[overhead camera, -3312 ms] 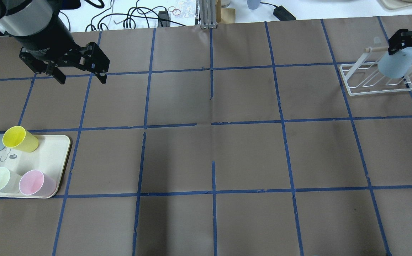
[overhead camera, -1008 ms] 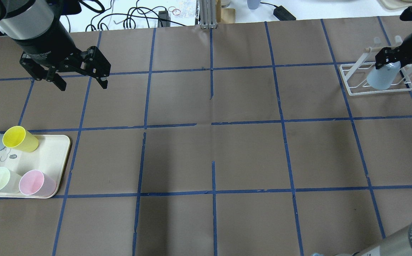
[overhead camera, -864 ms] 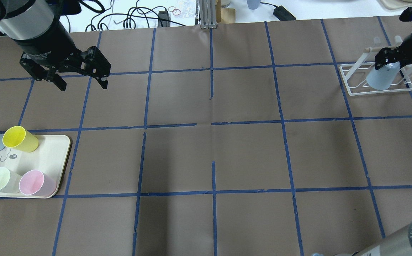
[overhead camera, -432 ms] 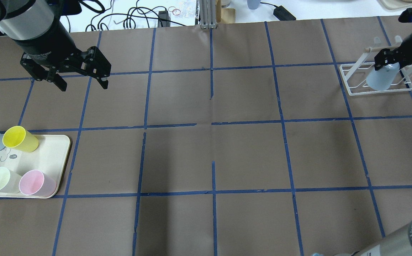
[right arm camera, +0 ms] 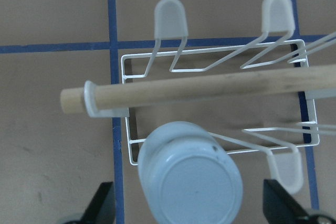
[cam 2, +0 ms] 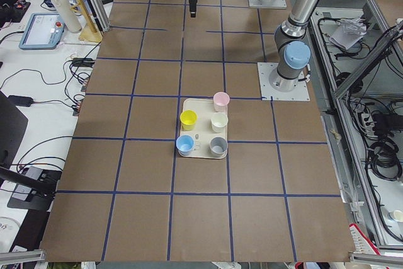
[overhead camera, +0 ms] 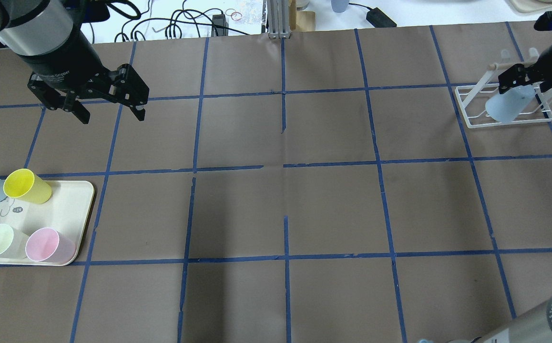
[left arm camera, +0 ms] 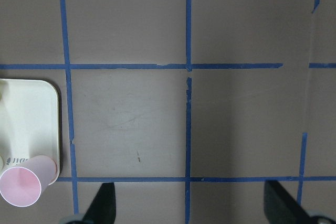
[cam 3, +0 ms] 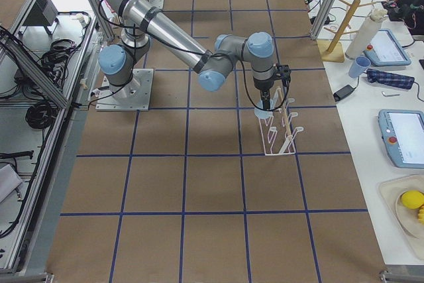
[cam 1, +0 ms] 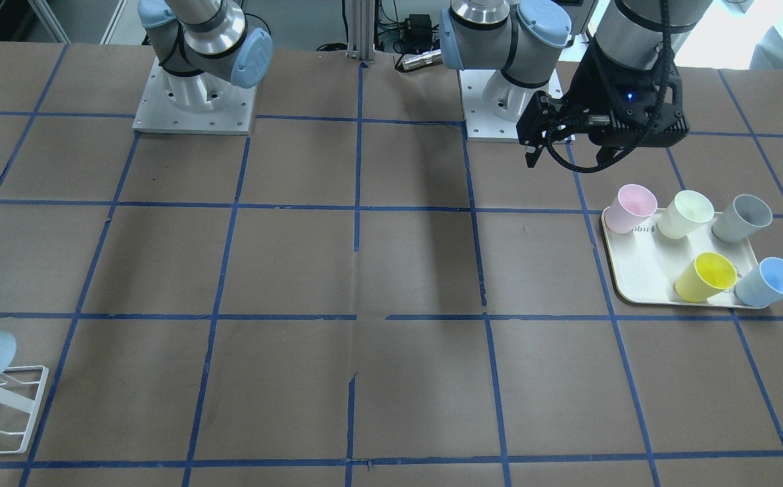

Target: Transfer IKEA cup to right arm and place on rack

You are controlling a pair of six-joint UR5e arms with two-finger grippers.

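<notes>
IKEA cup (right arm camera: 189, 184), upside-down on rack (right arm camera: 210, 89), sits inside spread, edge-cropped right end effector (right arm camera: 189, 200).

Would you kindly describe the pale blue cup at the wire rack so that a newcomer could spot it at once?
On the brown table with blue tape lines, find the white wire rack with a wooden rod at the robot's right end. The small pale-blue plastic tumbler sits upside down on it. Its blue twin stands mouth-up on the cream tray at the opposite end.
</notes>
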